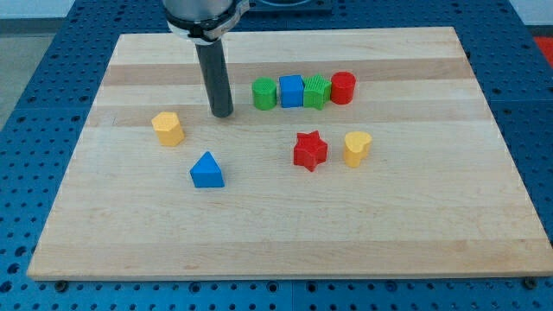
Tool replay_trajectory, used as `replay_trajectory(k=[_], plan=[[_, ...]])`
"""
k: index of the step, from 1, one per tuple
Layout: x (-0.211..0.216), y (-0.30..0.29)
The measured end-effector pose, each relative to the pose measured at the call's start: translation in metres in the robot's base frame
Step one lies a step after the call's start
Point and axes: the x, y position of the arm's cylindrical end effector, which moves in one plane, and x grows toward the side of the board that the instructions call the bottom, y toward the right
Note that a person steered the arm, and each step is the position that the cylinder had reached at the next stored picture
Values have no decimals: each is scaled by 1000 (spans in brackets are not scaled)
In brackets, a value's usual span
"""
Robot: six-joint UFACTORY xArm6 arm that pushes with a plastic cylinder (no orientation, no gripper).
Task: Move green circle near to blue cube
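Observation:
The green circle [264, 93] stands on the wooden board, just left of the blue cube [291, 91], with a narrow gap between them. They start a row that runs on to the view's right with a green star-like block [317, 92] and a red cylinder [343, 87]. My tip [223, 113] rests on the board a short way to the view's left of the green circle, apart from it.
A yellow block [168, 128] sits left of my tip. A blue triangle [206, 170] lies below it. A red star [310, 150] and a yellow heart-like block [356, 148] lie below the row. The board's [276, 242] edges border a blue perforated table.

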Motion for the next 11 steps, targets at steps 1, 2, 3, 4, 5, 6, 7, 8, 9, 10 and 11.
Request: replay_trajectory(k=[1,2,3,4,5,6,7,8,9,10,11], plan=[[0,15],[0,23],[0,27],[0,29],[0,33],[0,37],[0,41],[0,47],[0,51],[-2,52],[-3,52]])
